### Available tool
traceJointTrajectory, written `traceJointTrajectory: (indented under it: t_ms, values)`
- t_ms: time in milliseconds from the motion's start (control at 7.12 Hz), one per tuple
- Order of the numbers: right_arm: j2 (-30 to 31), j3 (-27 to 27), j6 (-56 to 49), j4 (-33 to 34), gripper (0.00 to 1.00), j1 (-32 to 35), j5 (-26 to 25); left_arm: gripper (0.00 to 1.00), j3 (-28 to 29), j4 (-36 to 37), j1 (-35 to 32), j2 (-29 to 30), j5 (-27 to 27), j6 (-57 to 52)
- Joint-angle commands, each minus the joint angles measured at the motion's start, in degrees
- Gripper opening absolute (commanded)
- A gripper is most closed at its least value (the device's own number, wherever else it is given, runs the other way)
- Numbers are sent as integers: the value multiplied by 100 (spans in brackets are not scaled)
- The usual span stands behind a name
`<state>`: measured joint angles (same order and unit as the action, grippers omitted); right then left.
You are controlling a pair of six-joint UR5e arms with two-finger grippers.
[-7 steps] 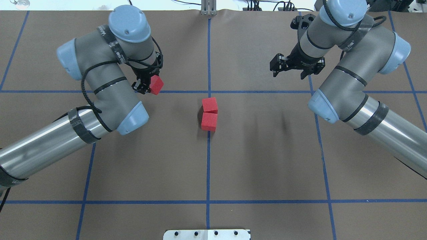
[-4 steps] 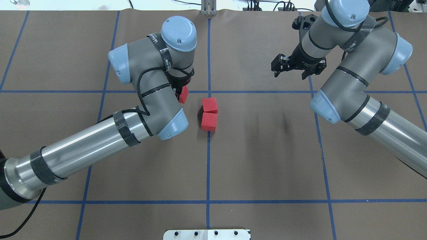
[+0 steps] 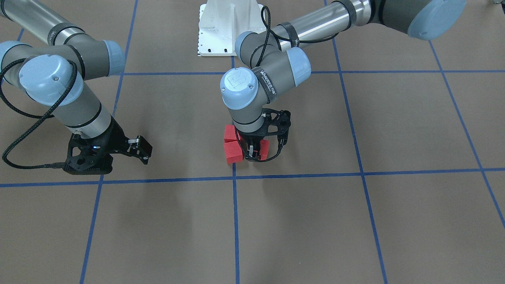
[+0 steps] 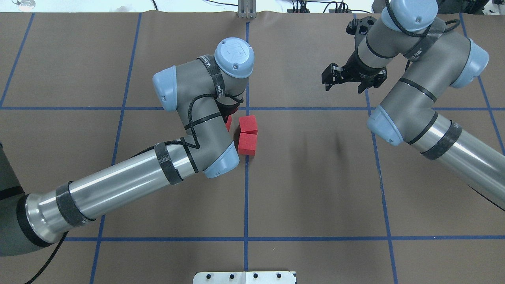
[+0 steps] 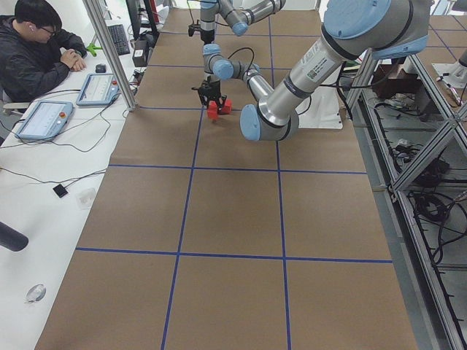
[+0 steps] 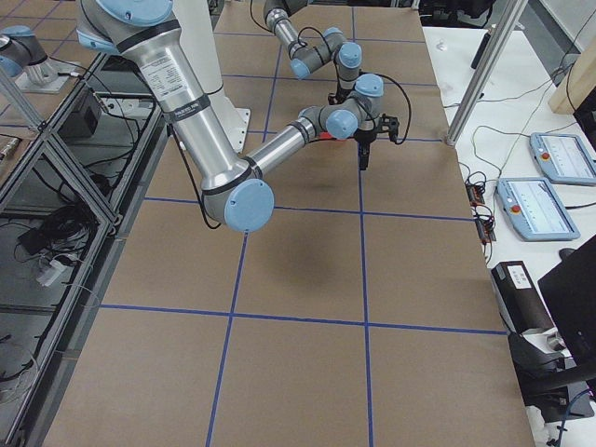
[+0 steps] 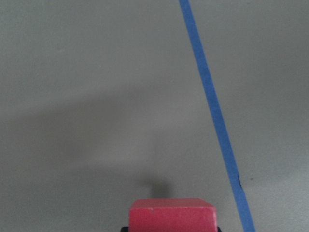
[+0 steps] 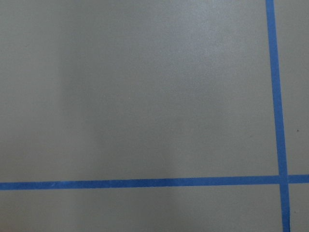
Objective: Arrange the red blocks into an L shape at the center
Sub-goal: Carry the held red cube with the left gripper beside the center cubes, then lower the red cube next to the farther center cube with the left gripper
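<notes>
Facing view: two touching red blocks (image 3: 232, 153) lie on the brown desk (image 3: 315, 221) at the centre (image 3: 235, 167). The left claw (image 3: 255, 154) clenches a third red block (image 3: 264, 148) just right of them. The right claw (image 3: 139, 150) hangs spread, empty, far left. Overhead view: the third red block (image 4: 228, 122) sits just left of the pair.

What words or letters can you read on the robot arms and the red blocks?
"UR": a logo on the left arm's round blue cap, as far as I can tell.
"WAN...": white letters on the black band round that arm's wrist; the rest is too blurred.
White marks on the right arm's dark strap: too blurred to read.
Red blocks: no writing.
</notes>
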<state>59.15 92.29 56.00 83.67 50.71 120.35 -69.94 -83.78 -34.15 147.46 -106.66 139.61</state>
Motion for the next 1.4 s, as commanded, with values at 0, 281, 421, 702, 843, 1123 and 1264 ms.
traceJointTrajectory:
  t_ms: [0,281,421,702,843,1123,1264]
  values:
    - [0,-9,-1,0,99,1,6,0,147,-33,48,20,48,49]
    - [0,-26,-1,-35,99,1,-3,0,156,-42,119,64,57,171]
    - [0,-26,-10,-35,99,1,-3,0,156,-42,128,116,57,206]
    - [0,-26,-10,-35,99,1,-3,0,156,-42,137,125,57,207]
    - [-8,-26,-10,-35,99,1,-3,0,174,-42,137,125,57,207]
    - [0,-26,-10,-35,99,9,-3,0,191,-42,137,178,101,207]
    - [0,-26,-10,-35,99,9,-3,0,191,-42,137,196,136,207]
